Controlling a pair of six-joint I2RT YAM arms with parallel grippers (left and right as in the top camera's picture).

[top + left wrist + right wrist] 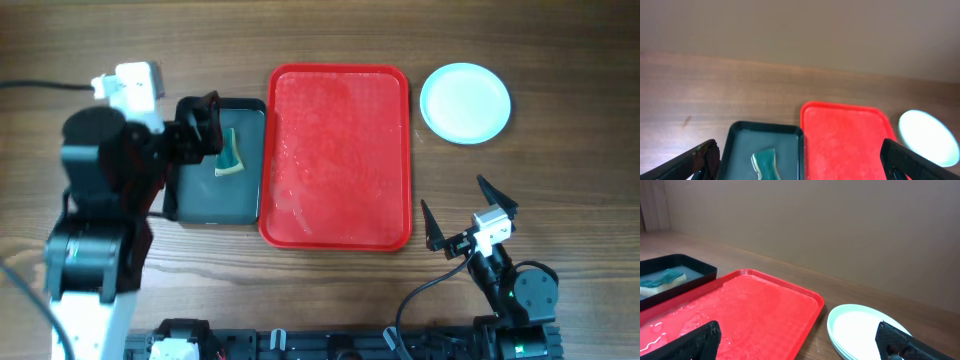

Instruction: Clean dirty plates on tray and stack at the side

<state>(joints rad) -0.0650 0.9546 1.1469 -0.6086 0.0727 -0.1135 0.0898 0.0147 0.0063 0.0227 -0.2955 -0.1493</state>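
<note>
Wet, glistening red rectangular plastic tray [340,150] sits mid-table. The round pale plates [465,102] are stacked on the wooden table [560,180], just beside the tray's far right corner. The left gripper [205,128] is spread wide, grasping nothing, over the narrow black tray [200,200] holding a teal-and-yellow sponge [232,155]. The right gripper [452,192] is released too, near the red tray's near right corner.

red tray [340,155], pale blue-white plates [465,102], black tray [213,195], teal-and-yellow sponge [232,155], brown wood-grain table [560,200].
</note>
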